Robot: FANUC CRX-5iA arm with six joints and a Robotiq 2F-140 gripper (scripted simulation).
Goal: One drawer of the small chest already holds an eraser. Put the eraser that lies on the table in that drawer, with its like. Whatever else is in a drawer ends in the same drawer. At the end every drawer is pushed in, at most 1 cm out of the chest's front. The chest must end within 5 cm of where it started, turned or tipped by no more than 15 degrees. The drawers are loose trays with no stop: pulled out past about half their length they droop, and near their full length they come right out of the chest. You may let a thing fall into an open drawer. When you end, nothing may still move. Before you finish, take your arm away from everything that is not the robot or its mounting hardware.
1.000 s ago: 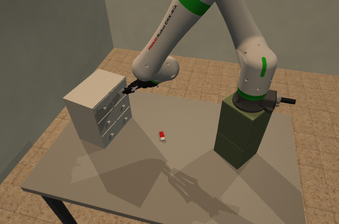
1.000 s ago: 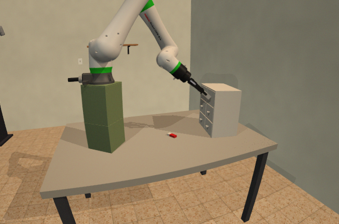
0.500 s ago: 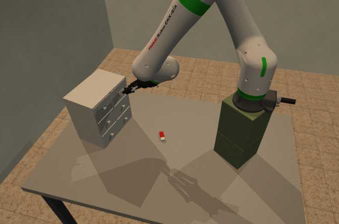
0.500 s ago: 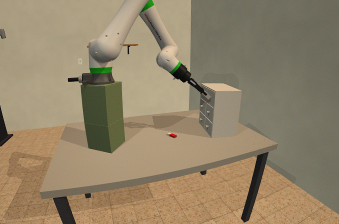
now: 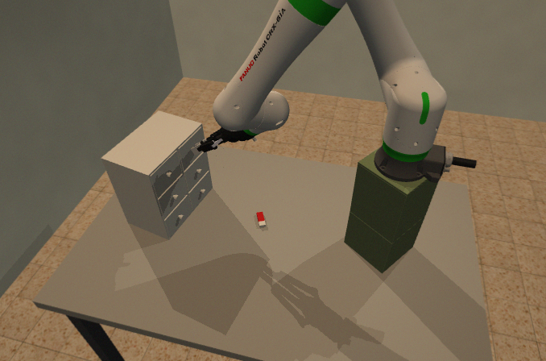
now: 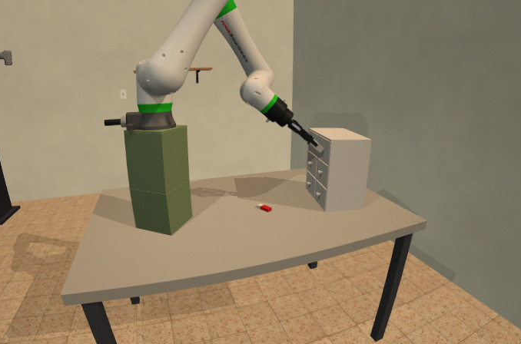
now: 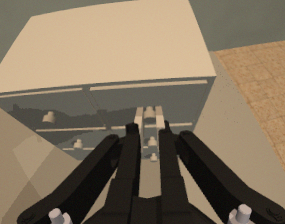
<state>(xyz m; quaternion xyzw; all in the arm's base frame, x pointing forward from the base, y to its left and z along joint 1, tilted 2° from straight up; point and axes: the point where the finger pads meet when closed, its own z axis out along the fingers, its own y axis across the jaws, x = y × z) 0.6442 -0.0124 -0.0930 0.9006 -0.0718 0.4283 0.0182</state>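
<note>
The red and white eraser (image 5: 261, 218) (image 6: 265, 208) lies on the table between the chest and the robot's base. The pale chest (image 5: 155, 138) (image 6: 347, 170) (image 7: 113, 45) stands upright, with two columns of three drawers; every drawer looks pushed in. My gripper (image 5: 201, 147) (image 6: 316, 146) (image 7: 149, 116) points down at a slant to the chest's front. Its fingertips stand close on both sides of the knob (image 7: 149, 111) of the top drawer in the right column of the wrist view, and look shut on it. The top and exterior views hide this knob. The eraser inside a drawer is hidden.
The green pedestal (image 5: 380, 213) (image 6: 160, 182) bears the arm at the other end of the table (image 5: 308, 191) (image 6: 237, 243). Walls stand behind the chest. The other top drawer's knob (image 7: 49, 117) is left of my fingers in the wrist view; lower knobs stick out below.
</note>
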